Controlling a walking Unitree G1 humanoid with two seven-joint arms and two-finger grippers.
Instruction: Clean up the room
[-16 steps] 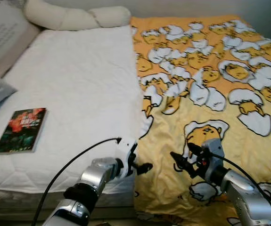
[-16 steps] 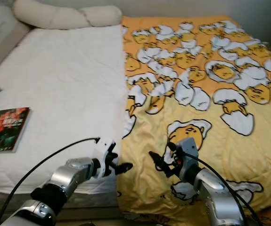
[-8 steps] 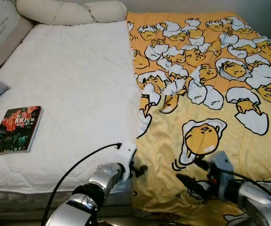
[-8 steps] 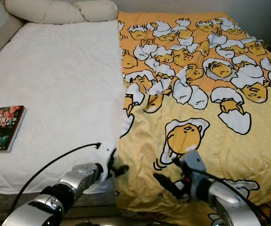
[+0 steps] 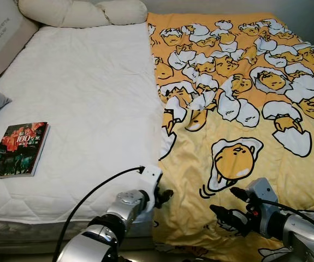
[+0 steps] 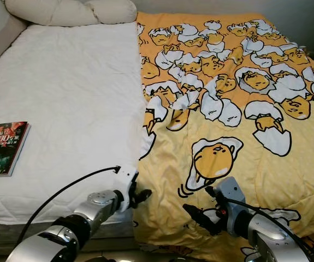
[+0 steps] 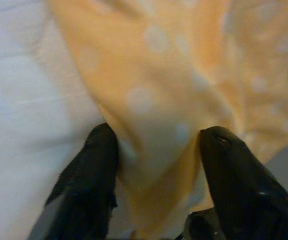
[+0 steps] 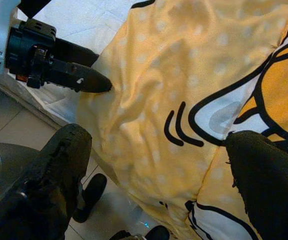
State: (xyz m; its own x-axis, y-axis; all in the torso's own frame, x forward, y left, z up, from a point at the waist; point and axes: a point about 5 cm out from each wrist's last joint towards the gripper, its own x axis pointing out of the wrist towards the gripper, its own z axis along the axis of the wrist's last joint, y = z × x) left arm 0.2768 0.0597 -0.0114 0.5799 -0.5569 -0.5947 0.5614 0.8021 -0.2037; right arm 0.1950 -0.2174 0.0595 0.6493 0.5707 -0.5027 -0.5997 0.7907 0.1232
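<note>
At the bed's near edge the left gripper (image 5: 164, 195) sits at the near left corner of the yellow egg-print duvet (image 5: 244, 125), its black fingers (image 7: 91, 175) parted around a fold of the fabric, which fills the gap between them; whether they press it cannot be told. Just to the right, the right gripper (image 5: 226, 206) hovers over the duvet's near hem with its fingers spread wide, holding nothing. The duvet covers the right half of the bed, its long axis running from the near edge towards the headboard end, its left border lying along the middle of the white mattress cover (image 5: 86, 103). A paperback book (image 5: 18, 149) lies flat near the left edge. Two cream pillows (image 5: 80, 12) rest along the far edge.
</note>
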